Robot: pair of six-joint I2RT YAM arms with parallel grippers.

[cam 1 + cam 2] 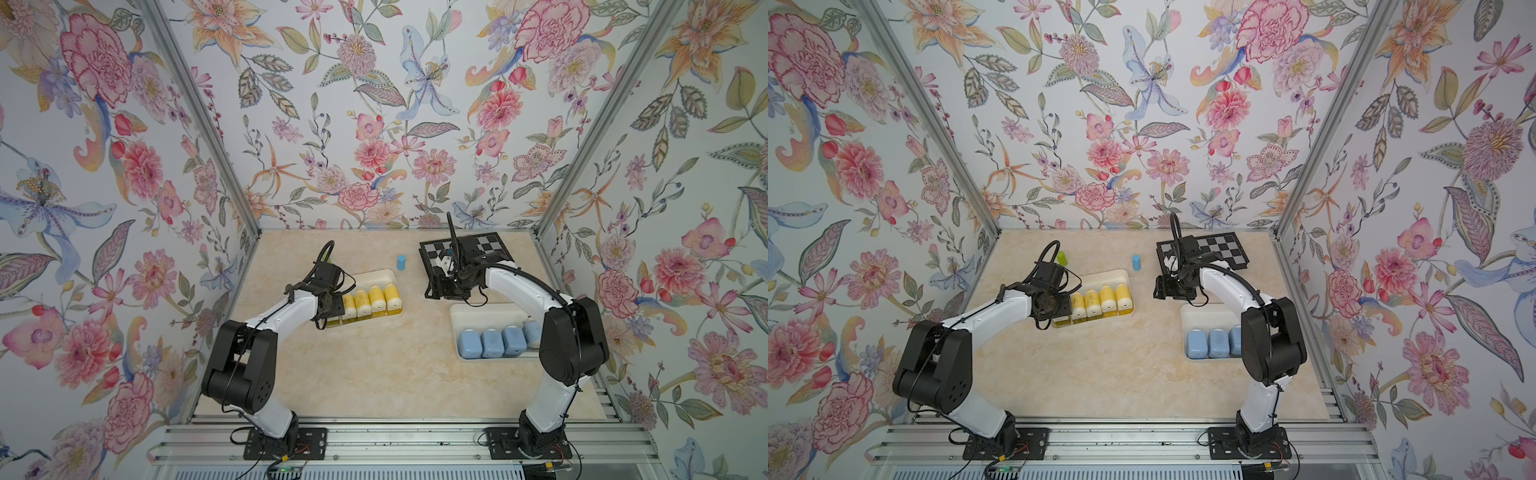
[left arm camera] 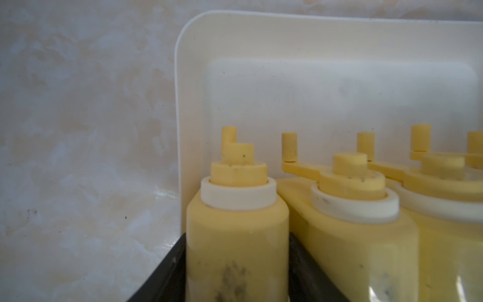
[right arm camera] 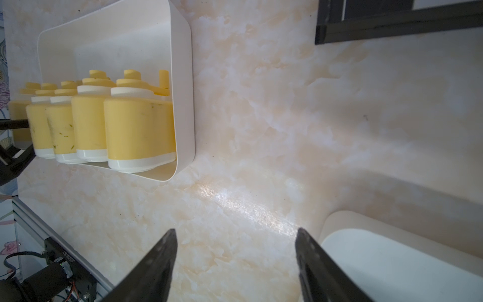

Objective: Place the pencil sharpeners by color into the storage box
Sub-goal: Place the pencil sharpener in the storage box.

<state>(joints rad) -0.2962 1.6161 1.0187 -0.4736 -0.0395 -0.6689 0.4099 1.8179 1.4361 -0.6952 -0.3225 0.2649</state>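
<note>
While the left gripper (image 2: pixel 236 232) sits at the left end of the left box (image 1: pixel 371 277), the right gripper (image 3: pixel 235 230) hangs over the table (image 1: pixel 374 374) just behind the right box (image 1: pixel 478 318). Both boxes are cream, shallow and open-topped. They stand well apart on the marbled beige table, inside a cell with flowered walls.

Yellow sharpeners (image 1: pixel 377 300) lie on their sides in a tight row in the left box, white bases toward the robot. Four show in both top views, and the right wrist view shows five. The end sharpener (image 2: pixel 235 217), leftmost in the row, lies between the left jaws. They stand close against its two sides, but whether they press on it cannot be told.

Four blue sharpeners (image 1: pixel 491 343) lie side by side along the near side of the right box. The right arm crosses over part of that box. The right jaws are spread wide with nothing between them.

Behind the boxes, a blue cylinder (image 1: pixel 401 262) stands upright on the table. A green cylinder (image 1: pixel 1062 257) stands beyond the left arm. A checkerboard (image 1: pixel 1225 249) lies flat at the back right, partly hidden by the right arm.
</note>
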